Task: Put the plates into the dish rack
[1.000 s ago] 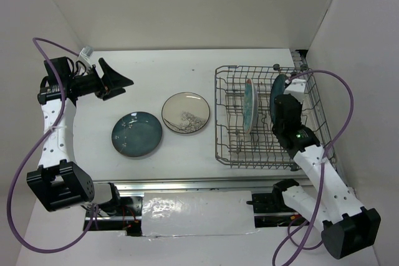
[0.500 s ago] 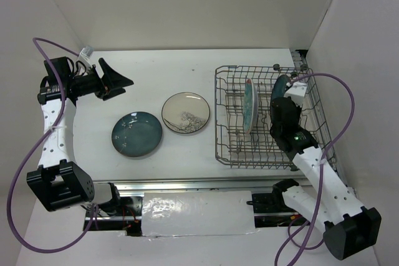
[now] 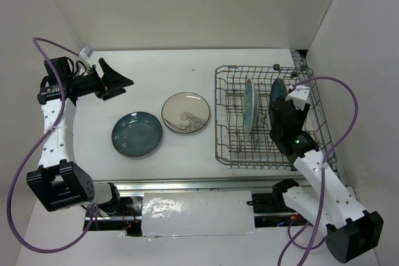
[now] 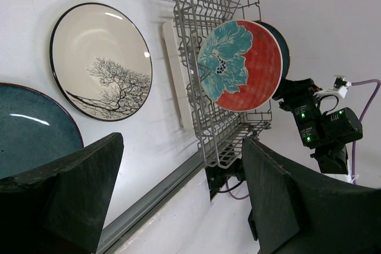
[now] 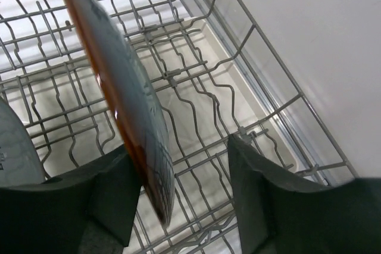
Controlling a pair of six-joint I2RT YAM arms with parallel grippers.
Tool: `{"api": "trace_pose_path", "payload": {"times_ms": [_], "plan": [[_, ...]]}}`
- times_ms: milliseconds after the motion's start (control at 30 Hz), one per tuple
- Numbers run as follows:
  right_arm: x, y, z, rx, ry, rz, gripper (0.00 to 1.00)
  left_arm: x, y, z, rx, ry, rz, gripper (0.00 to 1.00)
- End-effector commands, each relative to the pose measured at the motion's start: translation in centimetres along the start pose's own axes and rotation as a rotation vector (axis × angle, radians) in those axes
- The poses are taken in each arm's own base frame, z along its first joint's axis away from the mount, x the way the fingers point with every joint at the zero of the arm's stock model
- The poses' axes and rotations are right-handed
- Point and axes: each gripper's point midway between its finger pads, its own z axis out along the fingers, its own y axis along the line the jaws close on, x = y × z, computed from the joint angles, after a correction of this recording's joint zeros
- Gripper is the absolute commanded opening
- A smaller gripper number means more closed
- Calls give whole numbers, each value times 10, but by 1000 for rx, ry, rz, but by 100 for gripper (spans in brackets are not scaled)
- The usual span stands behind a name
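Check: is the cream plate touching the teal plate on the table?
Apart. The left wrist view shows a strip of bare table between the cream plate and the teal plate.

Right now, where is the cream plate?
Top view, centre: the cream plate lies flat on the table between the loose teal plate and the dish rack.

The left arm [image 3: 53, 135] and right arm [image 3: 324, 179] share white links, black joints and purple cables [image 3: 356, 105].
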Motion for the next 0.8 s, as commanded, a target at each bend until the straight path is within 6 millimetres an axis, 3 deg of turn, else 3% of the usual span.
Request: {"api": "trace_pose_path", "payload": {"times_ms": [0,200,433,500,633,700,733,767], "plan": [[-14,-12,-5,52,-40,60,64,-5,-12,-5,36,-13,63,93],[-20,-13,-8,52,-41,73,77,-4,5,-3,-36,-23,39,93],[-26,-15,-10,56,-47,78,83,-1,28,2,-110,-17,-8,92],[-37,-19,-15,56,-58,95,91,2,40,4,-152,-15,-35,92],[-49,-26,-23,45,-72,102,93,3,59,8,-234,-15,-65,91],[-66,-29,-30,25,-98,123,93,6,64,10,-264,-17,-59,89],[-69,-33,-34,25,-103,136,100,5,70,11,-314,-34,-43,89],[-84,-38,-40,23,-128,184,100,9,70,18,-326,-19,-22,88]]}}
